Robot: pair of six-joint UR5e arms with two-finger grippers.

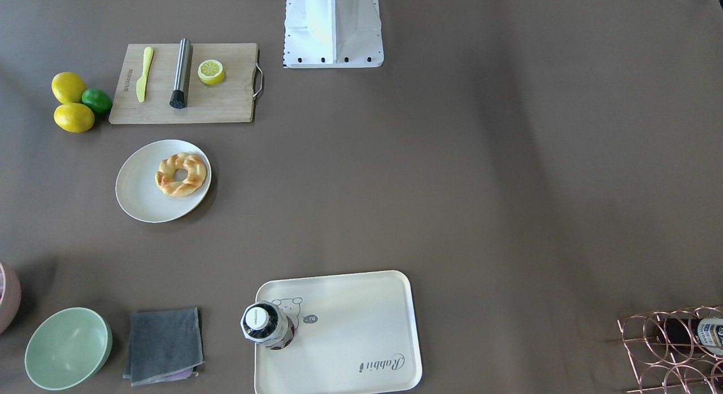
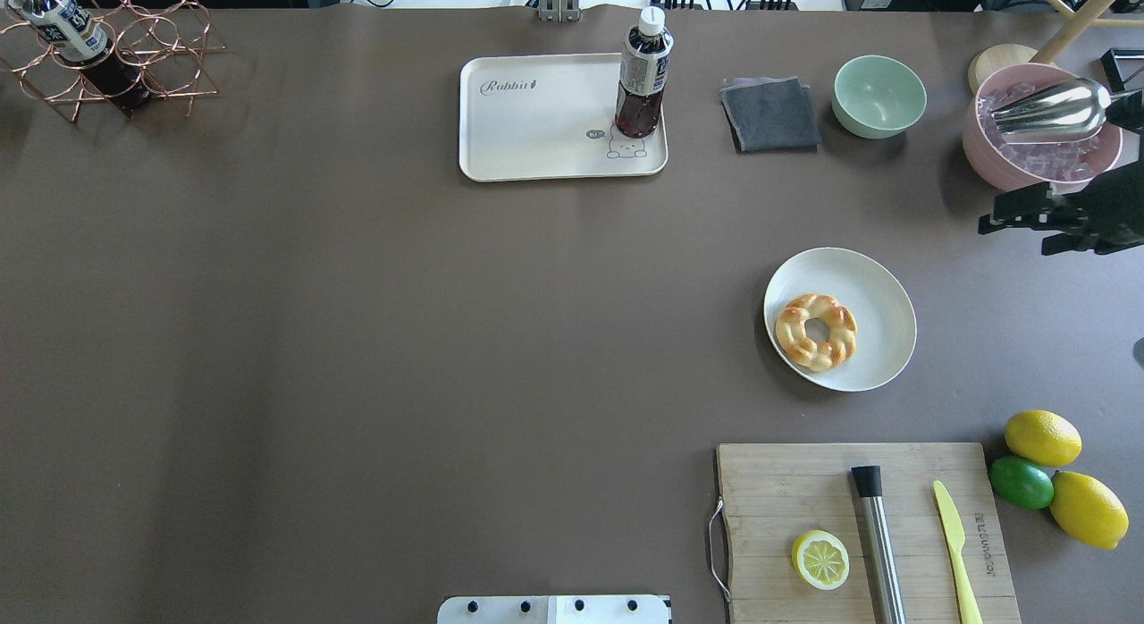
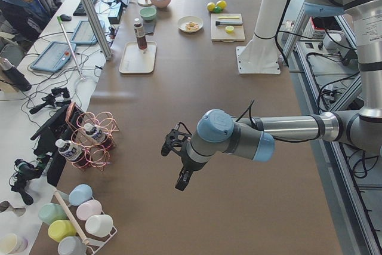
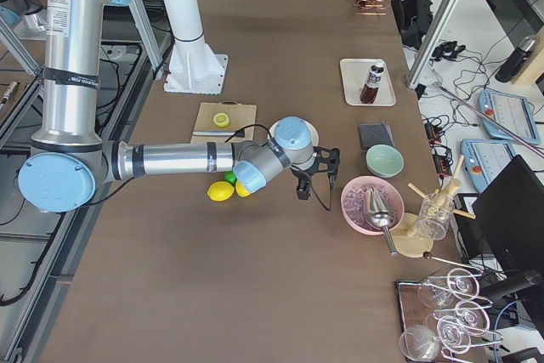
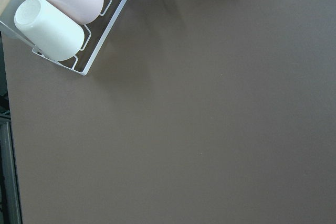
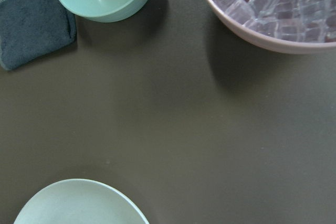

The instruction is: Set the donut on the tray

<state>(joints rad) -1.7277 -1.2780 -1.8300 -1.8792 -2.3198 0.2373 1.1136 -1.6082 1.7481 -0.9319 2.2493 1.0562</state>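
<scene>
The golden-brown braided donut (image 1: 181, 175) lies on a round off-white plate (image 1: 141, 191); it also shows in the overhead view (image 2: 815, 331). The cream-white tray (image 1: 350, 315), also in the overhead view (image 2: 536, 123), lies far from the plate with a dark drink bottle (image 2: 642, 79) standing on its bear-print corner. My right gripper (image 2: 1014, 235) hovers at the table's right side, between the plate and the pink ice bowl, and looks open and empty. My left gripper (image 3: 173, 168) hangs over bare table far from both; it is open.
A wooden cutting board (image 2: 786, 490) holds a lemon half (image 2: 820, 560), a metal muddler and a yellow knife. Two lemons and a lime (image 2: 1022, 482) lie beside it. A green bowl (image 2: 879, 95), grey cloth (image 2: 770, 114), pink ice bowl (image 2: 1041, 150) and wire bottle rack (image 2: 116, 52) line the far edge.
</scene>
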